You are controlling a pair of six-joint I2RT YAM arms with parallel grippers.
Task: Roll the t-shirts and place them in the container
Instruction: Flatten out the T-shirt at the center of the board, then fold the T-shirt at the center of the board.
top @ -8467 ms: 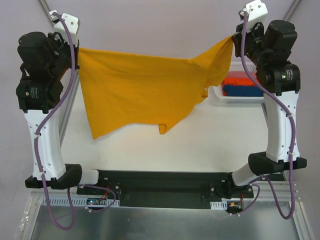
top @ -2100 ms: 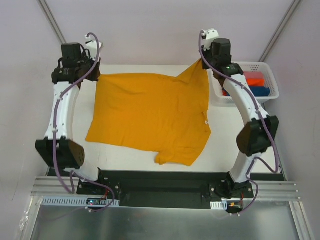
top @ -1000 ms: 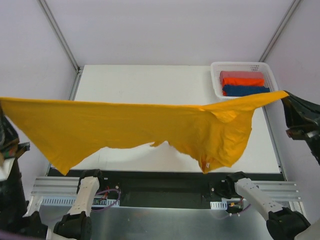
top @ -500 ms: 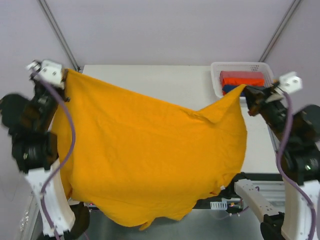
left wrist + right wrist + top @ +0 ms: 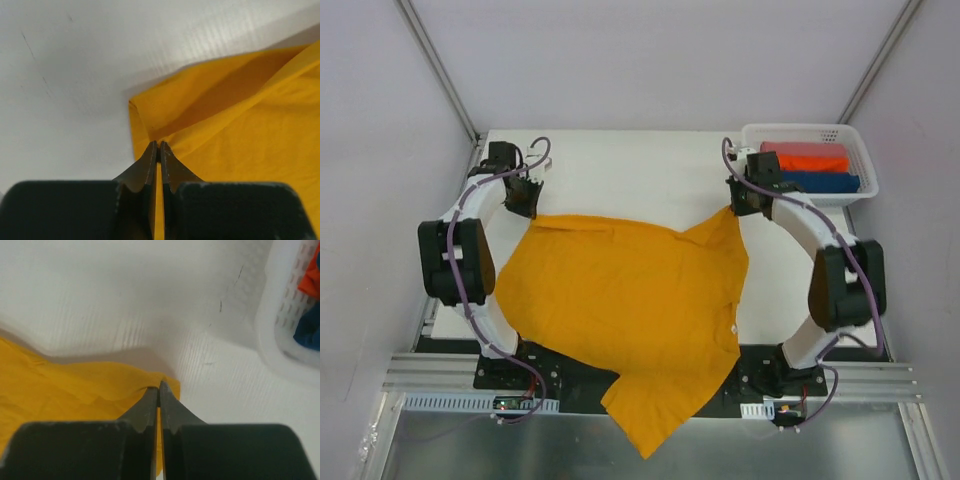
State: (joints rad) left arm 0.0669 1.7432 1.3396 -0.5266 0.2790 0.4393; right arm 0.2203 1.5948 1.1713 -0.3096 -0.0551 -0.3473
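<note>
My left claw (image 5: 158, 146) and right claw (image 5: 159, 386) each clamp a far corner of the light, floppy mustard-yellow cloth t-shirt (image 5: 630, 300) sprawled on the white table (image 5: 620, 165); I judge hems grip best.

Left arm (image 5: 457, 262), right arm (image 5: 844, 283) arched forward, elbows out; left claw (image 5: 158, 145), right claw (image 5: 159, 385) pinched tight

A mustard-yellow t-shirt (image 5: 630, 305) lies spread on the table, its lower end hanging over the near edge.
</note>
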